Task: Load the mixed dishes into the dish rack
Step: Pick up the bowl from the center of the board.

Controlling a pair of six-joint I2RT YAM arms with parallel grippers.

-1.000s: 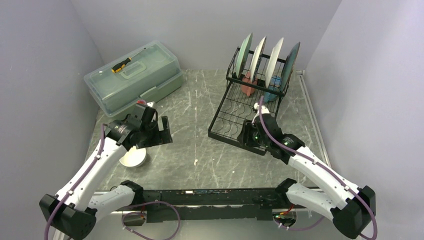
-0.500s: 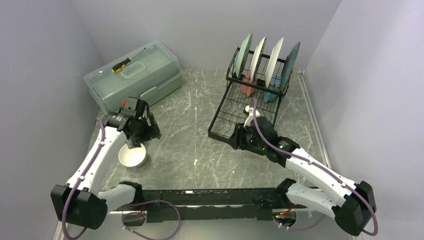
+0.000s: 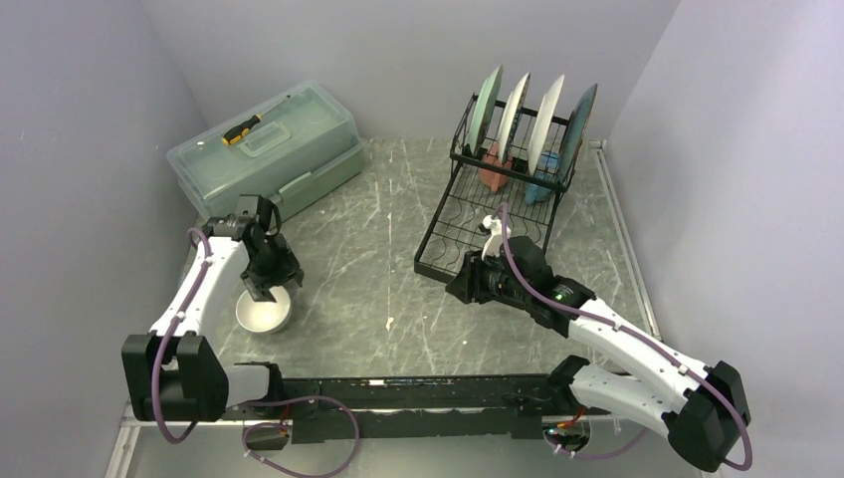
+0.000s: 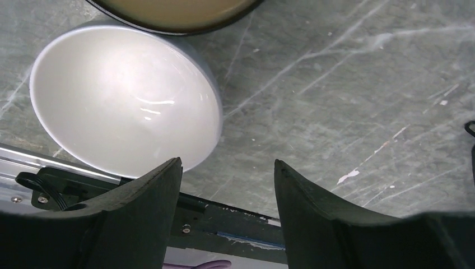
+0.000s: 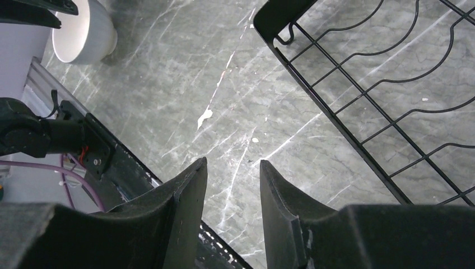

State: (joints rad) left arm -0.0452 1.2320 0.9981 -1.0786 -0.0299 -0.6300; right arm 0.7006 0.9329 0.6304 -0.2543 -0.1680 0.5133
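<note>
From above, my left gripper (image 3: 271, 291) points down just over the white bowl (image 3: 264, 317), which sits on the table (image 3: 378, 269) near its left edge. The dish rack (image 3: 468, 234) stands at the far right. Four plates (image 3: 547, 118) are upright in its back slots, with the pink mug (image 3: 491, 166) and the blue mug (image 3: 541, 186) below them. My right gripper (image 3: 458, 289) hangs low just off the rack's near left corner. The green box (image 3: 289, 159) sits at the far left with the screwdriver (image 3: 242, 129) on its lid.

Through my left wrist camera, my fingers (image 4: 151, 207) are spread wide with only table between them. The white bowl lies left of the gap, its near rim by my left finger. A tan bowl (image 4: 173, 7) with a dark rim shows at the top edge, just beside the white one; I cannot tell if they touch.

Through my right wrist camera, my fingers (image 5: 185, 193) are parted and hold nothing. The rack's lower tier fills the upper right, and the white bowl sits well apart at upper left.
</note>
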